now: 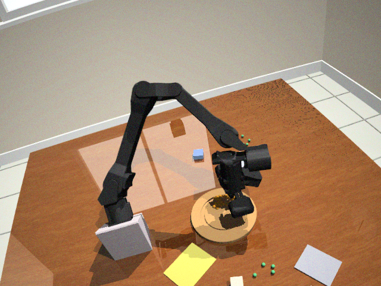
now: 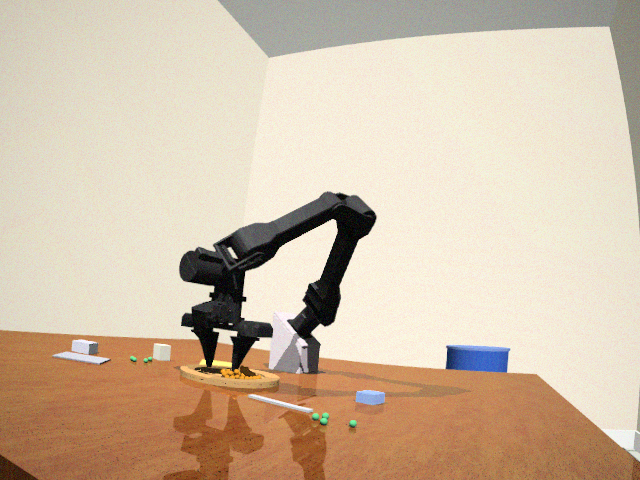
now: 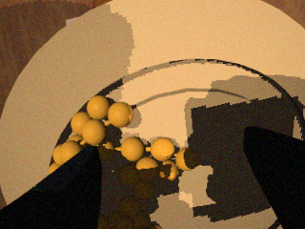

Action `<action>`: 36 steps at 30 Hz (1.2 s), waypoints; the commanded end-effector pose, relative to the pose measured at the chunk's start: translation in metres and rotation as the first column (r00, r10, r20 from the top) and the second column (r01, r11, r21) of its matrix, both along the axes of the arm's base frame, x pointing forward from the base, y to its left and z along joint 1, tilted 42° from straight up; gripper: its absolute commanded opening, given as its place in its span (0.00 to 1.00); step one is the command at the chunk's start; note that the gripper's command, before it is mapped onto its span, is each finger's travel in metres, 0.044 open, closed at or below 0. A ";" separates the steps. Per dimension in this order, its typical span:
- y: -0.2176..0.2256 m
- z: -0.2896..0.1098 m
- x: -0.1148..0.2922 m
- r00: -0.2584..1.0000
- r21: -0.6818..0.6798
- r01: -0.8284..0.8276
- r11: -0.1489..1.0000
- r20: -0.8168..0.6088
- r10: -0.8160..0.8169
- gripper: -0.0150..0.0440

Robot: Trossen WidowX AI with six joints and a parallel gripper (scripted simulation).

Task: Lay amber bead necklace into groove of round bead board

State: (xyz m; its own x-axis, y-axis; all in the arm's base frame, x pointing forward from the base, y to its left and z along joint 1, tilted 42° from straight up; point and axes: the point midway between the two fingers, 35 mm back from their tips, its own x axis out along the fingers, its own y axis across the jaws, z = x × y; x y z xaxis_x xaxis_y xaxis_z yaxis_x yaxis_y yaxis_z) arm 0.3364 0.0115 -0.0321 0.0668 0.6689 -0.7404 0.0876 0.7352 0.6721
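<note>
The amber bead necklace [image 1: 214, 206] [image 2: 240, 375] [image 3: 132, 149] lies bunched on one side of the round bead board [image 1: 221, 236] [image 2: 196, 378] [image 3: 48, 95]. In the wrist view some beads sit by the groove at the left, and others lie over the inner disc towards the middle, several in shadow. No beads show in the groove's upper and upper right arc. My gripper [image 2: 222, 366] [image 3: 171, 139] is open, fingers pointing down, tips low over the board. The left finger in the wrist view is beside the beads and hides some; a few beads lie between the fingers, not gripped.
Loose green beads [image 1: 263, 264] [image 2: 323, 421] lie on both sides of the board. A yellow sheet [image 1: 190, 264], a grey-blue plate [image 1: 318, 264] [image 2: 81, 357], a cream block [image 1: 236, 280] [image 2: 161, 352], a blue block [image 1: 197, 154] [image 2: 370, 397] and a white stick [image 2: 280, 403] lie around it.
</note>
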 end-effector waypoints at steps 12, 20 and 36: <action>-0.001 0.000 0.000 1.000 0.001 0.002 1.000 -0.002 -0.002 1.00; -0.001 0.000 0.000 1.000 0.001 0.002 1.000 -0.002 -0.002 1.00; -0.001 0.000 0.000 1.000 0.001 0.002 1.000 -0.002 -0.002 1.00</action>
